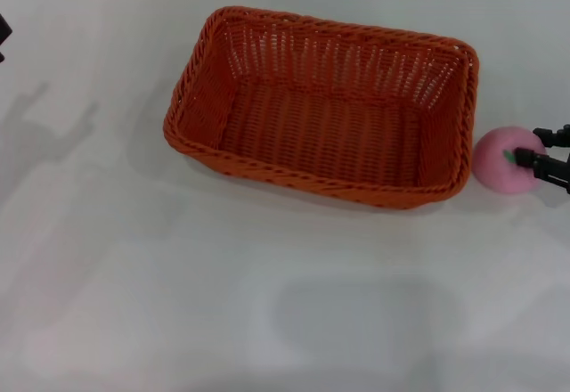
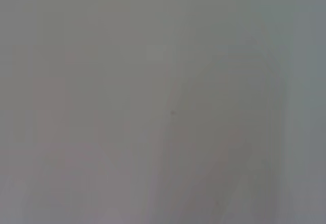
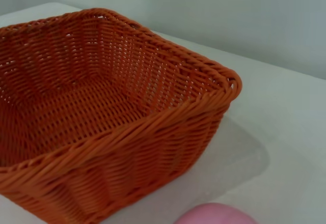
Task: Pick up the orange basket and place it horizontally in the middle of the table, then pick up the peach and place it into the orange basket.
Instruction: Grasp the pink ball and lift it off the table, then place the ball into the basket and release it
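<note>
Already the large rectangular orange woven basket (image 1: 325,107) lies open side up near the middle of the wide white table (image 1: 178,303), its long side running left to right with a slight slant. You may judge the first stage, placing the basket horizontally, as done or nearly so.

The small round pink toy peach (image 1: 506,160) rests on the table just beside the basket's right end, outside it. It is not yet in the basket, so the second stage remains.

The right pincer (image 1: 538,153) is at the right edge of the head view, level with the peach. Its two dark fingers stand apart, one at the far side of the fruit and one over its near right side. Contact cannot be confirmed, so treat the grasp as not yet made.

In the right wrist view the basket fills the left and middle of the frame and only the top of the peach shows.

The left pincer is barely visible; only a dark sliver at the far left edge of the head view may belong to that arm. It is open; the rest of its state cannot be told.

Remaining work: close on the peach, lift it over the braided rim, release it inside.
</note>
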Controlling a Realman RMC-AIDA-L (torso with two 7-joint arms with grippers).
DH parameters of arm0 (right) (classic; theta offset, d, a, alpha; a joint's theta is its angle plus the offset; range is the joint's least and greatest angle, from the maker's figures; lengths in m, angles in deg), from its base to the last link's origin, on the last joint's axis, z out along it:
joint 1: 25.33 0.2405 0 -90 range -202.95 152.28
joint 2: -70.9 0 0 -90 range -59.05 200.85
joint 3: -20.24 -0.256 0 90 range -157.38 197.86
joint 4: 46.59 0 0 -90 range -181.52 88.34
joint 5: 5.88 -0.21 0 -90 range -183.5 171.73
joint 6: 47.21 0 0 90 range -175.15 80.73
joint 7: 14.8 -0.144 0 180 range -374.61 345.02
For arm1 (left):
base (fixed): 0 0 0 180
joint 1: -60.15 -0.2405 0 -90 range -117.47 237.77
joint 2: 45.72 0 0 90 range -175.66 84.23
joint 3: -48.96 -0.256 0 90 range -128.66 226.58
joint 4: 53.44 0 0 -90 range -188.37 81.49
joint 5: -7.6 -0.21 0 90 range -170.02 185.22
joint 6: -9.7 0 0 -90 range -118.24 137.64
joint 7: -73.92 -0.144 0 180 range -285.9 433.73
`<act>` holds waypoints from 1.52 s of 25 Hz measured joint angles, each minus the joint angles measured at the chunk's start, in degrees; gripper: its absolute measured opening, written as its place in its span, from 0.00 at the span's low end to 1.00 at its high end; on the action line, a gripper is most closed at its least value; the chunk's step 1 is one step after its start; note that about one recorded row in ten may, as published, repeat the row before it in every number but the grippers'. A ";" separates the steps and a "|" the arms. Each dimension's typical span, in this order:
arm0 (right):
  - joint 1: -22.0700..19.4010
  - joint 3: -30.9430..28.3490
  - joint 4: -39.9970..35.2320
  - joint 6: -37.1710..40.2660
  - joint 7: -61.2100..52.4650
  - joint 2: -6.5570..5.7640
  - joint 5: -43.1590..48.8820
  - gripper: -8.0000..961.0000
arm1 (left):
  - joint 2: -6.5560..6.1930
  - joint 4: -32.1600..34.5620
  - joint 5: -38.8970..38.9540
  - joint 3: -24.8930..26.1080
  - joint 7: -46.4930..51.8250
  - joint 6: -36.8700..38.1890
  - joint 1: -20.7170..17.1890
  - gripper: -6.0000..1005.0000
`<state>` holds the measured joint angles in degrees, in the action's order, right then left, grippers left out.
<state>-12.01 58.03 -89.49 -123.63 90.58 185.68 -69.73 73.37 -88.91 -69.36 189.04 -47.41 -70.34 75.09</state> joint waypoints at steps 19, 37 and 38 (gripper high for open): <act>-2.51 -14.88 -9.16 -15.86 2.72 -0.15 -0.93 0.14 | 0.01 1.04 -0.04 -0.08 0.00 -0.69 -0.27 0.86; 0.04 1.51 -11.71 -20.18 -0.03 0.17 -19.24 0.06 | 0.01 1.22 -0.04 -0.12 0.32 -1.88 -0.10 0.86; 0.57 2.98 -10.85 -19.57 -0.02 0.17 -20.07 0.06 | 0.01 1.27 -0.04 -0.12 0.32 -1.88 -0.13 0.86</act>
<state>-11.44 61.02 -100.34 -143.20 90.56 185.85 -89.79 73.38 -87.64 -69.40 188.91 -47.09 -72.22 74.97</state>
